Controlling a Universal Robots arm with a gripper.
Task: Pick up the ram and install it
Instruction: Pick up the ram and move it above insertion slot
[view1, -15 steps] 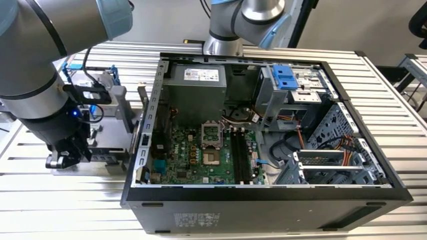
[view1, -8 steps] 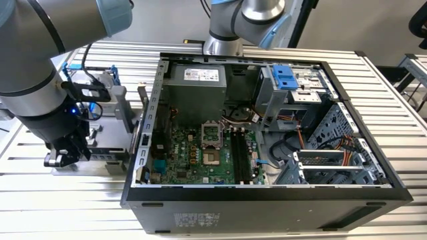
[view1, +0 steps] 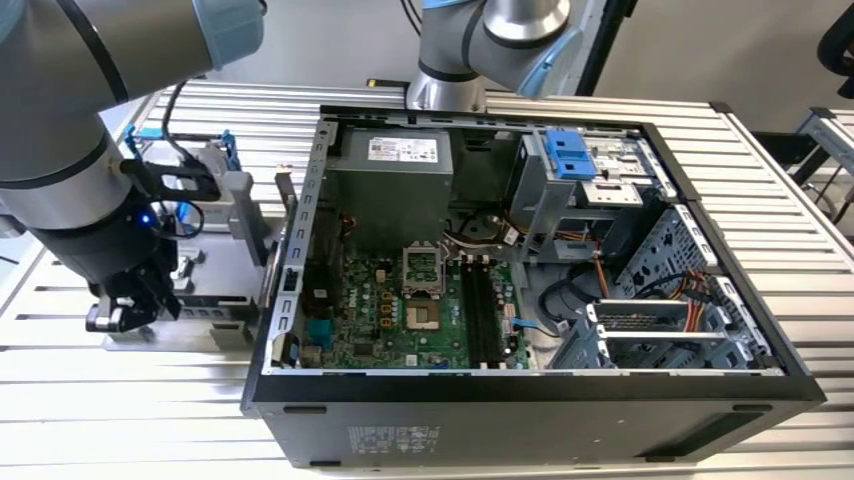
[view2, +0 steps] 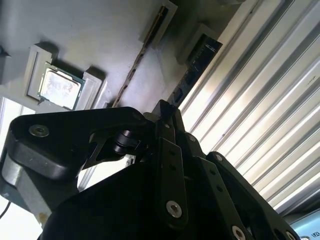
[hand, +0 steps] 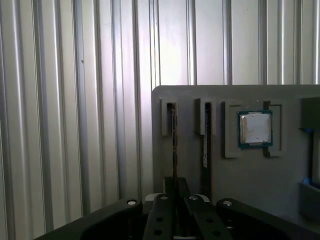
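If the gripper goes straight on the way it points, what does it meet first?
Probably the tray below the ram it already holds; the gripper points down at it, though depth is unclear.

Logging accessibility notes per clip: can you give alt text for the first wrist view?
The black gripper holds a ram stick on edge over a slot of a grey tray. A second ram stick and a processor chip sit beside it; the tray rests on a ribbed metal table.

An open computer case (view1: 534, 410) stands beside a grey tray (hand: 240, 105) holding a processor chip (hand: 255, 129).
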